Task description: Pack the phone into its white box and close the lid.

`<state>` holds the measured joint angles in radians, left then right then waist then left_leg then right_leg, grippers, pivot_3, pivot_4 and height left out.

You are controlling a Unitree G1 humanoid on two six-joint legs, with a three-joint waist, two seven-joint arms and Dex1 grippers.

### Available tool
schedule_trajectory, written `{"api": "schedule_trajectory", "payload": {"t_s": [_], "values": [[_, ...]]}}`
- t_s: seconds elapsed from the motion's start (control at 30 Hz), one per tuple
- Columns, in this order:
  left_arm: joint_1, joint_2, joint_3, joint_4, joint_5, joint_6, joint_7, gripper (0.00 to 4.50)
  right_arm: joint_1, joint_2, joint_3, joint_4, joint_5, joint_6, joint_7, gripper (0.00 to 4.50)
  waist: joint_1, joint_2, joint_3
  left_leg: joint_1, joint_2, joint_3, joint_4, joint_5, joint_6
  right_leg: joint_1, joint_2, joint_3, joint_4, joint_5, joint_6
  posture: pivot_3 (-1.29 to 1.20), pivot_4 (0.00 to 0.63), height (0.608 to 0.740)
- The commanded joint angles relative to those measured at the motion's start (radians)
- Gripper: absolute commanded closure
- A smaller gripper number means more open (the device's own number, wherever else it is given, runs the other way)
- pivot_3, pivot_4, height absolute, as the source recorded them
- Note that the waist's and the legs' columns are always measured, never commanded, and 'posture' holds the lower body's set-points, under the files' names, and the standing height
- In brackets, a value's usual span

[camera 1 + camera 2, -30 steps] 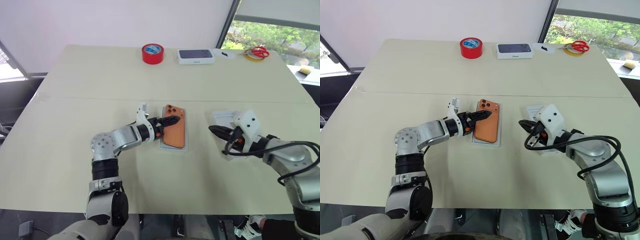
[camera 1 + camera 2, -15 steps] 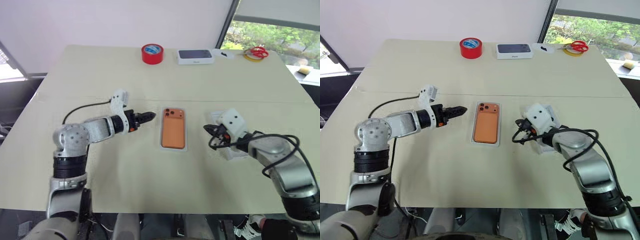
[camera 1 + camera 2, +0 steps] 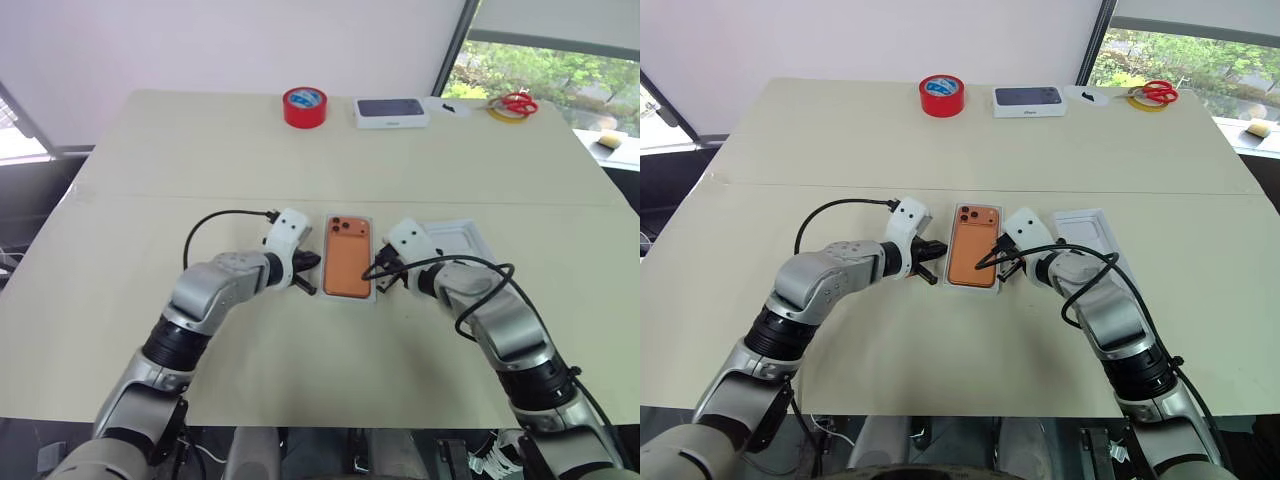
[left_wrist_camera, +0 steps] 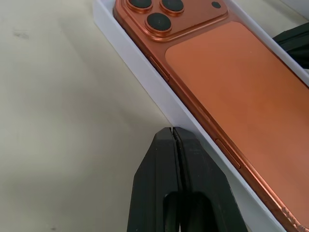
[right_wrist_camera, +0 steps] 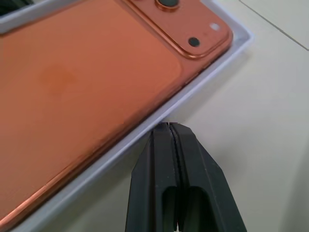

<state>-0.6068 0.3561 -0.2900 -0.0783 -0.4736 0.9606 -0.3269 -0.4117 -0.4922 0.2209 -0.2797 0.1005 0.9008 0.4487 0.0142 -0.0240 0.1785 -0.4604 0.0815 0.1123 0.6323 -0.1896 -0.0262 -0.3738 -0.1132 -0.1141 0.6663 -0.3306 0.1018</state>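
two closed, empty pincers, left pincer (image 3: pixel 308 271) and right pincer (image 3: pixel 372 272), flank the copper-orange phone (image 3: pixel 347 258) lying lens-up in the white box (image 4: pixel 145 72).

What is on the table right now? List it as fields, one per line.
phone: lying back up in the white box
lid: not on the box
left gripper: fingers shut, tips at the box's left long side
right gripper: fingers shut, tips at the box's right long side
white tray: open, right of the box
far edge: red tape roll, boxed phone pack, scissors
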Motion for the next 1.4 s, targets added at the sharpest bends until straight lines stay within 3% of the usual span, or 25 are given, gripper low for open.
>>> {"api": "schedule_trajectory", "payload": {"t_s": [0.03,0.43,0.63,0.97,1.4], "values": [[-0.027,-0.052,-0.044,-0.012,0.014,-0.006,-0.060,4.45,0.002,-0.013,-0.013,-0.081,0.013,0.016,0.021,4.50,0.001,0.000,0.000,0.000,0.000,0.000,0.000,0.000,0.001,0.000,0.000,0.000,0.000,0.000,0.000,0.00,0.150,0.730],[-0.095,-0.240,-0.130,0.019,0.023,0.060,-0.208,4.45,0.215,-0.231,-0.169,-0.320,0.073,0.121,0.131,4.50,0.020,0.001,0.000,0.000,-0.001,0.000,0.000,-0.002,0.004,0.000,-0.001,0.000,0.001,0.000,0.000,0.00,0.150,0.730],[-0.102,-0.275,-0.149,0.043,0.046,0.063,-0.235,4.45,0.325,-0.275,-0.235,-0.405,0.095,0.163,0.142,4.50,0.023,0.001,0.000,0.000,0.000,-0.002,0.000,-0.002,0.005,0.000,0.000,0.000,0.001,0.000,0.000,0.00,0.150,0.730],[-0.093,-0.261,-0.139,0.047,0.072,0.067,-0.275,4.45,0.356,-0.299,-0.285,-0.415,0.089,0.172,0.129,4.50,0.023,0.002,0.000,0.000,0.000,-0.004,0.001,-0.002,0.005,0.000,0.000,0.000,0.001,0.000,0.000,0.00,0.150,0.730],[-0.061,-0.141,-0.038,-0.017,0.056,0.096,-0.313,4.45,0.391,-0.450,-0.458,-0.336,0.148,0.095,0.261,4.50,0.024,0.002,-0.001,0.001,0.000,-0.004,0.002,-0.002,0.005,0.001,0.000,0.000,0.001,0.000,0.000,0.00,0.150,0.730]]}}
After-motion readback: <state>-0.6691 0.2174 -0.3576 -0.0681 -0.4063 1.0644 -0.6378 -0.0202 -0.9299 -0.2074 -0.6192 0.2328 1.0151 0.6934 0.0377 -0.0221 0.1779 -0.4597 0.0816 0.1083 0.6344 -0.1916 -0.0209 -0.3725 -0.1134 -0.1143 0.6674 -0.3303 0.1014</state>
